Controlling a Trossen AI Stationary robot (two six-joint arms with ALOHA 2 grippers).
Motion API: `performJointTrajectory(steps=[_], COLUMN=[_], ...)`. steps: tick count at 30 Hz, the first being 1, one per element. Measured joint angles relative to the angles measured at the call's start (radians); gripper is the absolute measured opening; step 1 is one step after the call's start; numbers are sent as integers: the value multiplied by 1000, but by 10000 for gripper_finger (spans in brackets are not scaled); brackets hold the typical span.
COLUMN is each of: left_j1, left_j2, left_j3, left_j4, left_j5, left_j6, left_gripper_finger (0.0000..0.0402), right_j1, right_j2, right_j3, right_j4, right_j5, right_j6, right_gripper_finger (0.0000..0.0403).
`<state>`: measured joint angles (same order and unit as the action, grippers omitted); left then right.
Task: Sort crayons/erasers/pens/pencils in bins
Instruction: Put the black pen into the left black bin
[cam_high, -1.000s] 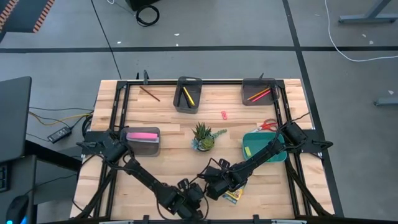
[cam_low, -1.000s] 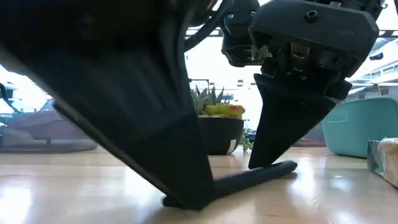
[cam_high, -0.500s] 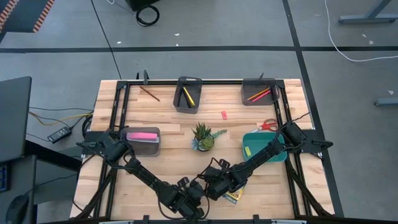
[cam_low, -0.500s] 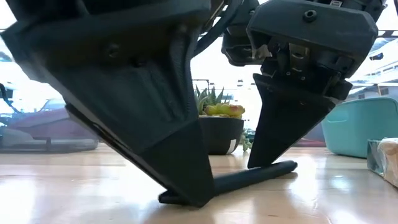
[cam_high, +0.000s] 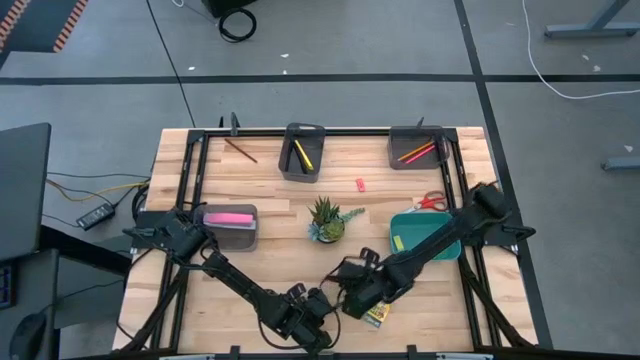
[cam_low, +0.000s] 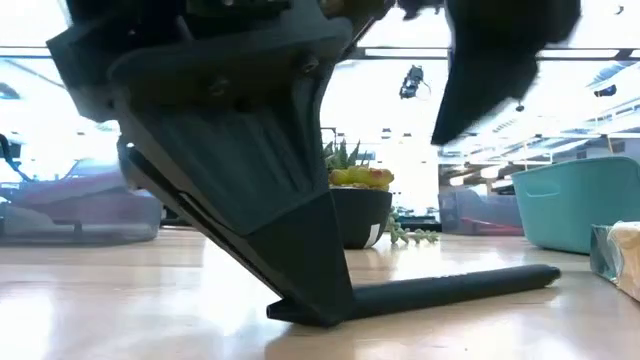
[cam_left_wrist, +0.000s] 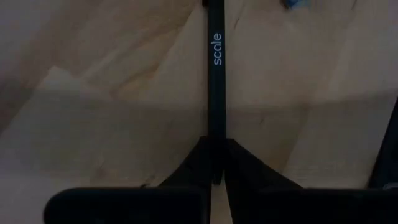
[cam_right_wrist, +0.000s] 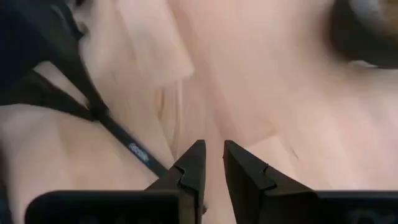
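Gripping one end of a black pen (cam_left_wrist: 215, 93) lying flat on the worktop (cam_high: 260, 265), near the front edge about midway along it: the left gripper (cam_left_wrist: 216, 163), fingers pinched tight on the barrel, tips down at the wood. Printing along the barrel reading "scale". Hovering just beside and above, clear of the pen: the right gripper (cam_right_wrist: 213, 163), fingers (cam_right_wrist: 194, 163) standing a narrow slot apart with nothing between them. Lying by the right gripper, close to the front edge: the yellow-and-green crayon box (cam_high: 375, 315), partly hidden under the arm, so its exact lie being hard to judge. Standing toward the right edge: the teal bin (cam_high: 452, 250). Sitting against the back edge: the dark grey bin (cam_high: 302, 150), holding a yellow pen, and the grey bin (cam_high: 416, 148) at the back right corner, holding red and orange pencils. Resting near the left edge: a grey bin with a long pink bar (cam_high: 230, 218). Growing at the centre: a small potted plant (cam_high: 325, 218). Lying between it and the back edge: a small red-pink eraser (cam_high: 360, 184).
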<state>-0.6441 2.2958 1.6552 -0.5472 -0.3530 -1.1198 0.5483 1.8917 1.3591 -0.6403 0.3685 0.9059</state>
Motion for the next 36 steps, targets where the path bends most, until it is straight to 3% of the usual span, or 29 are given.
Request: performJointTrajectory(steps=[11,19,23,30,36], left_j1=[4,34,65,208,406], left_j2=[8,6,4,-8,-170], left_j3=[190,377,490,701,625], left_j4=[-169,-414,-611,-955,-971], left_j5=[-23,-62,-104,-218,-221], left_j6=[66,146,157,121,155], left_gripper_finger=[26,26,26,26,26], right_j1=[-17,-21,-8,46,93], right_j2=[-365,-550,-642,-764,-787], right_j3=[9,6,6,6,6], right_j4=[-111,-243,-250,-249,-258], right_j5=[235,271,272,270,269], right_j6=[-24,-27,-27,-19,-17], right_gripper_finger=[65,65,65,65,65])
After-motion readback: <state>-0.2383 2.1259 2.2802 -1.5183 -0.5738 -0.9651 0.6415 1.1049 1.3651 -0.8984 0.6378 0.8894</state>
